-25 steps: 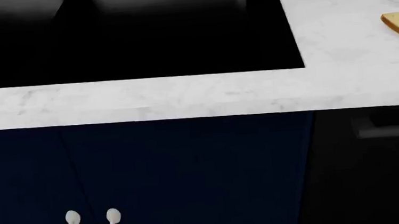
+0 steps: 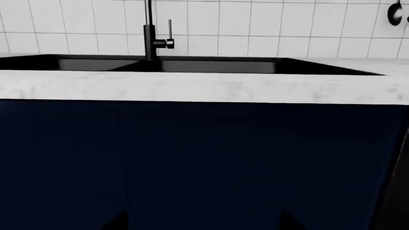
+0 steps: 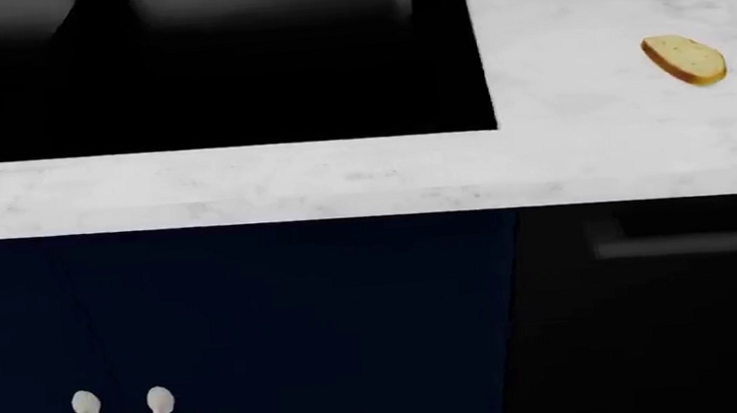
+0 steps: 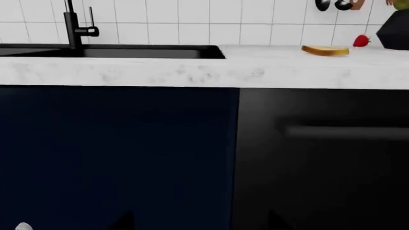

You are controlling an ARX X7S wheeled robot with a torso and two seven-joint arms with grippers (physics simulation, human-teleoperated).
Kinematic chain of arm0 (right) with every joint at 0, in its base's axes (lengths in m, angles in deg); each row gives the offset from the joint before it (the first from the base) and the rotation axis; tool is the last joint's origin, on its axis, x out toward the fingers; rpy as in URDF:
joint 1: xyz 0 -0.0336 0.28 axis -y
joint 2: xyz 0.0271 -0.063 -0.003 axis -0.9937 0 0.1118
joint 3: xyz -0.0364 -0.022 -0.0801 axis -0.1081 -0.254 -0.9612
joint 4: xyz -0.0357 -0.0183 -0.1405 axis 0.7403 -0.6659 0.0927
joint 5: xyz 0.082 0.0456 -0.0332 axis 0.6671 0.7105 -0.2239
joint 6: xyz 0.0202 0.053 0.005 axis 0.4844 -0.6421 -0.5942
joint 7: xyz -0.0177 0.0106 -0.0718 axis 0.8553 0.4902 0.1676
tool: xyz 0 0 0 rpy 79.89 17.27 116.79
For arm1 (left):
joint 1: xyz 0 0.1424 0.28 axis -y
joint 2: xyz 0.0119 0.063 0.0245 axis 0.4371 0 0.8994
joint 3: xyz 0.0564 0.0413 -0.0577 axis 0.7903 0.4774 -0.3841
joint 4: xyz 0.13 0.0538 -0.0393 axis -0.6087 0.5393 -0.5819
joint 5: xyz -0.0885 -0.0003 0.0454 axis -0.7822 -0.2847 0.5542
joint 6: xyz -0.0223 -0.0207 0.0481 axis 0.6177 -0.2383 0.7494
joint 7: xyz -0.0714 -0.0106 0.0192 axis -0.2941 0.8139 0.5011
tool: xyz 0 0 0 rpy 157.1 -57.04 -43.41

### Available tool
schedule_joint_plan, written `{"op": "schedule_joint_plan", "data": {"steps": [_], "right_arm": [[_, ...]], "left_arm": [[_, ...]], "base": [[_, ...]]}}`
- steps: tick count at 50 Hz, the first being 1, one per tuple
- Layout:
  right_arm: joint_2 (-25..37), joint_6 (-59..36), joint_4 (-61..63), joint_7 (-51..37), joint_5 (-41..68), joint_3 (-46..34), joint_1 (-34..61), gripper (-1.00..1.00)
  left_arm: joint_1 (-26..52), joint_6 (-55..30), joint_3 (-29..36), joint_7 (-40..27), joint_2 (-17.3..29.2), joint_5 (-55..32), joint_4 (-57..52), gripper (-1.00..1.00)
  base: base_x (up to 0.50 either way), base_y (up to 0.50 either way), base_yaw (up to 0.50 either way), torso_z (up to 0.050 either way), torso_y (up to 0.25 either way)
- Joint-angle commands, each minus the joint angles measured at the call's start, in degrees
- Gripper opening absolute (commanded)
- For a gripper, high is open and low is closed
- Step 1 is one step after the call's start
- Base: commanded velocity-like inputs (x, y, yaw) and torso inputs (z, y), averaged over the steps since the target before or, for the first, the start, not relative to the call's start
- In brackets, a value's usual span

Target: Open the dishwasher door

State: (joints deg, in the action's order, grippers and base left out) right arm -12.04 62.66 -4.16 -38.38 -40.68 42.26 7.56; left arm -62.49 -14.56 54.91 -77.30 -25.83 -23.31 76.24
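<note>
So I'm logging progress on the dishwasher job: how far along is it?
Barely begun. Nothing is done: the dishwasher door sits shut under the countertop, its bar handle untouched. The grippers' dark tips show with nothing between them, so nothing is in hand. Left: reach the handle, grasp it, pull the door down.

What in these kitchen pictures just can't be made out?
- Claws: only their dark tips show at the wrist views' bottom edges, so how far open is unknown.
- Dishwasher door: cut off by the right and bottom edges in the right wrist and head views; its handle is a dim blur.
- Dark things on the tiled wall: cut by the right wrist view's top edge.
- Sink inside: too black to see.
</note>
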Motion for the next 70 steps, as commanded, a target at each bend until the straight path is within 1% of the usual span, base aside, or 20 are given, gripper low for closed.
{"op": "schedule_joint_plan", "data": {"steps": [1, 8, 20, 30, 36, 48, 70], "right_arm": [[1.2, -0.1, -0.1, -0.8, 1.2, -1.8, 0.1, 1.0], [1.6, -0.7, 0.5, -1.5, 1.8, -2.3, 0.0, 1.0], [2.6, -0.1, 0.7, -2.1, 2.9, -3.0, -0.5, 1.0], [3.3, -0.9, 1.9, -2.9, 3.6, -3.8, -0.8, 1.0], [3.6, 0.4, 0.9, -3.3, 3.5, -4.2, -0.9, 1.0], [4.3, -0.8, 2.4, -3.8, 4.0, -5.5, -1.5, 1.0], [5.3, 0.1, 2.4, -4.5, 5.2, -6.4, -1.7, 1.0]], "left_arm": [[-0.1, 0.8, 1.3, -1.3, 1.1, -1.5, -0.4, 1.0], [-0.1, 1.9, 1.8, -1.8, 1.8, -1.7, 0.3, 1.0], [-0.7, 0.2, 2.9, -3.2, 2.5, -2.0, -2.7, 1.0], [-0.7, 0.7, 3.6, -4.0, 3.3, -2.5, -2.5, 1.0], [-0.7, 0.6, 4.0, -4.5, 3.6, -2.6, -2.6, 1.0], [-0.6, 1.8, 4.6, -5.0, 4.2, -3.3, -1.7, 1.0], [-0.7, 2.3, 5.6, -6.2, 5.2, -4.0, -1.9, 1.0]], "base": [[0.0, -0.5, 0.0, 0.0, 0.0], [0.0, -0.5, 0.0, 0.0, 0.0], [0.0, -0.5, 0.0, 0.0, 0.0], [0.0, -0.5, 0.0, 0.0, 0.0], [0.0, -0.5, 0.0, 0.0, 0.0], [0.02, 0.0, 0.0, 0.0, 0.0], [0.36, 0.0, 0.0, 0.0, 0.0]]}}
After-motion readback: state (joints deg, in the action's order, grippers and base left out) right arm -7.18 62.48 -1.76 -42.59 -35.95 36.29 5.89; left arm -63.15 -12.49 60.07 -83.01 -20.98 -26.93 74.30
